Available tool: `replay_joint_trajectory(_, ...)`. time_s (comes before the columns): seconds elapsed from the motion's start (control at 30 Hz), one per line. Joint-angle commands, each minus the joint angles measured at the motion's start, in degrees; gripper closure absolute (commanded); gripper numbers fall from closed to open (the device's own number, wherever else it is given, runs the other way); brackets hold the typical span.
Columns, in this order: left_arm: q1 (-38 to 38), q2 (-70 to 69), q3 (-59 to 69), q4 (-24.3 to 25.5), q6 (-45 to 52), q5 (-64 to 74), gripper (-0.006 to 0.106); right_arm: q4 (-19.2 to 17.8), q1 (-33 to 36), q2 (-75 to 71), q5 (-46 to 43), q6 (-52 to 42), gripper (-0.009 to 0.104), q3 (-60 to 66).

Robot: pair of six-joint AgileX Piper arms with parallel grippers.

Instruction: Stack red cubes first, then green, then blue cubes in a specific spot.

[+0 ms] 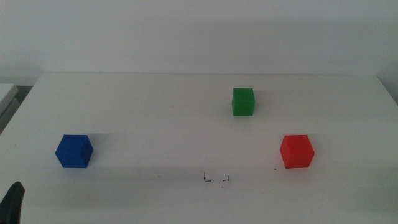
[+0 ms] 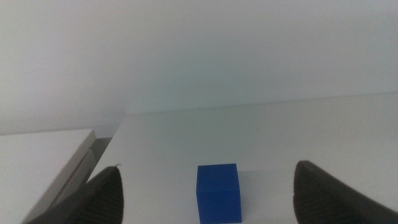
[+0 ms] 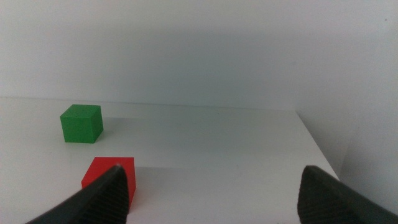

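Observation:
In the middle view the red cube sits at the right of the white table, the green cube further back, and the blue cube at the left. The spot, framed by two small black corner marks, lies bare near the front centre. My left gripper is open and empty, with the blue cube on the table just ahead between its jaws; one jaw tip shows at the bottom left of the middle view. My right gripper is open and empty, in front of the red cube and green cube.
A lone small black dot lies just left of the red cube. A pale side surface adjoins the table's left edge. The table's right edge runs close to the right gripper. A white wall stands behind the table.

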Motion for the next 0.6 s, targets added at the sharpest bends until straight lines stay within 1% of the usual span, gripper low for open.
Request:
replay_joint_trajectory(0.0, 0.15, -0.23, 0.03, -0.02, 0.02, -0.84, 0.007, -0.45, 0.04, -0.24, -0.6, -0.32, 0.012, 0.17)
replay_joint_trajectory(0.03, 0.15, -0.23, 0.03, -0.02, 0.02, -0.84, 0.007, 0.34, 0.04, -0.24, -0.7, -0.32, 0.012, 0.17)
replay_joint_trajectory(0.1, 0.15, -0.23, 0.03, -0.02, 0.02, -0.84, 0.007, 0.34, 0.04, -0.24, -0.7, -0.32, 0.012, 0.17)
replay_joint_trajectory(0.17, 0.15, -0.23, 0.03, -0.02, 0.02, -0.84, 0.007, 0.71, 0.04, -0.24, -4.29, -0.59, 0.012, 0.17)
replay_joint_trajectory(0.23, 0.15, -0.23, 0.03, -0.02, 0.02, -0.84, 0.007, 0.71, 0.04, -0.24, -3.93, -0.47, 0.012, -0.1)
replay_joint_trajectory(0.33, 0.15, -0.23, 0.03, -0.02, 0.02, -0.84, 0.007, 1.01, 0.04, 0.64, -0.41, -0.3, 0.012, -4.71)
replay_joint_trajectory(0.43, 0.15, -0.23, 0.03, -0.02, 0.02, -0.84, 0.007, 1.39, 0.04, 6.41, 3.12, -0.3, 0.012, -11.62)
replay_joint_trajectory(0.5, 0.15, -0.23, 0.03, -0.02, 0.02, -0.84, 0.007, 2.66, 0.04, 11.2, 8.36, -0.3, 0.012, -17.1)
replay_joint_trajectory(0.57, 0.15, -0.23, 0.03, -0.02, 0.02, -0.84, 0.007, 4.15, 0.04, 17.27, 15.66, -0.3, 0.012, -24.17)
